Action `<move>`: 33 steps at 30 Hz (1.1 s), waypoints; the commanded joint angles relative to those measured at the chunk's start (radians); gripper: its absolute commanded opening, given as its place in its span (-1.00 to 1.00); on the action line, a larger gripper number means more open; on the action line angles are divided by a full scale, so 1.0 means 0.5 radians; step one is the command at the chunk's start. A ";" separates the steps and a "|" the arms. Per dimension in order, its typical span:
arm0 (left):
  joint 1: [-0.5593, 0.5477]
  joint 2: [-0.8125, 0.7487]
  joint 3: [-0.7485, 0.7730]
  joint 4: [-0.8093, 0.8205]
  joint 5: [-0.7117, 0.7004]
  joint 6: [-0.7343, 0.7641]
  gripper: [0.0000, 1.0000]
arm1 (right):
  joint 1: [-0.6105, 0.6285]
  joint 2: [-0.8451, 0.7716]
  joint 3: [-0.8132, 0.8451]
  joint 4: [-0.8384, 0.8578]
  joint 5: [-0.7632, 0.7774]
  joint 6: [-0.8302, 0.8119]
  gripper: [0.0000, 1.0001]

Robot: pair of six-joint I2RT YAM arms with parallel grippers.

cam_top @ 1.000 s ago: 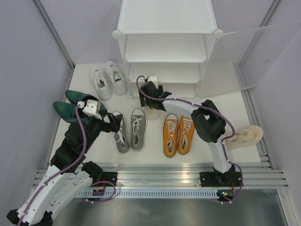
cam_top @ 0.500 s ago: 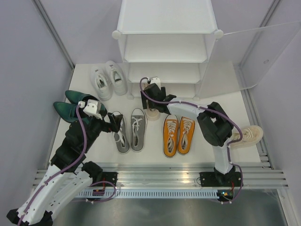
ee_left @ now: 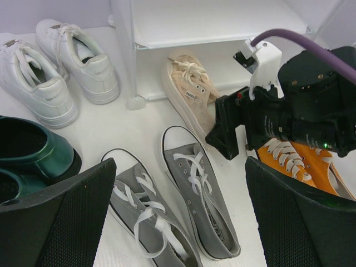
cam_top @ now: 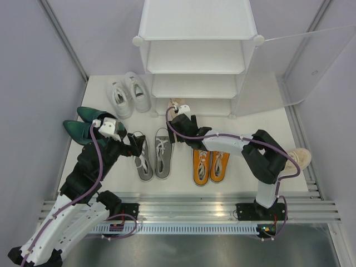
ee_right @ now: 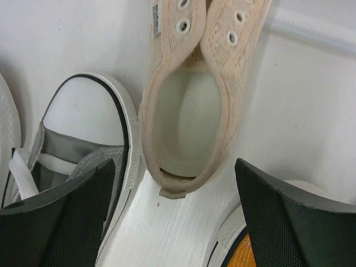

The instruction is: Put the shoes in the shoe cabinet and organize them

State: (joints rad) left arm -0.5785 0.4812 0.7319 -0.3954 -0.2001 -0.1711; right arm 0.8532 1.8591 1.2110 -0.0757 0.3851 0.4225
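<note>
Right wrist view shows the right gripper (ee_right: 175, 222) spread wide, empty, above the cream shoe (ee_right: 186, 119).

You can read nothing: the tag (ee_right: 156, 12) on the cream shoe (ee_right: 186, 119), just ahead of the right gripper (ee_right: 177, 222), is blurred.

Left arm (cam_top: 83, 172) and right arm (cam_top: 261, 158) above the aluminium rail (cam_top: 189, 201): white links, black joints, purple cable (ee_left: 300, 36) each, black mesh-textured finger pads (ee_left: 55, 222).
</note>
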 commanded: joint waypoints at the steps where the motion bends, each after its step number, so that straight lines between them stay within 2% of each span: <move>1: -0.009 0.007 0.073 0.018 0.014 0.045 0.99 | 0.027 -0.070 -0.090 0.136 0.123 0.057 0.82; 11: -0.009 0.016 0.076 0.018 0.047 0.042 0.99 | 0.030 0.061 -0.140 0.308 0.248 0.039 0.79; 16: -0.009 0.022 0.079 0.015 0.075 0.035 0.99 | 0.033 0.193 -0.072 0.329 0.215 0.026 0.67; 22: -0.009 0.035 0.083 0.018 0.099 0.029 0.99 | 0.033 0.246 -0.047 0.388 0.218 0.011 0.31; 23: -0.009 0.038 0.083 0.015 0.106 0.029 0.99 | 0.033 0.246 -0.035 0.391 0.236 -0.004 0.15; 26: -0.009 0.053 0.086 0.015 0.124 0.026 0.99 | 0.033 0.233 0.001 0.391 0.279 -0.053 -0.12; 29: -0.009 0.062 0.089 0.012 0.149 0.029 0.99 | 0.033 0.212 0.051 0.391 0.316 -0.093 -0.32; 33: -0.009 0.053 0.086 0.012 0.142 0.029 0.99 | 0.027 0.190 0.124 0.388 0.356 -0.179 -0.43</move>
State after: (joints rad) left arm -0.5797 0.5068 0.7380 -0.3962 -0.1482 -0.1715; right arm 0.8734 1.9648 1.1995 0.0505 0.5049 0.3809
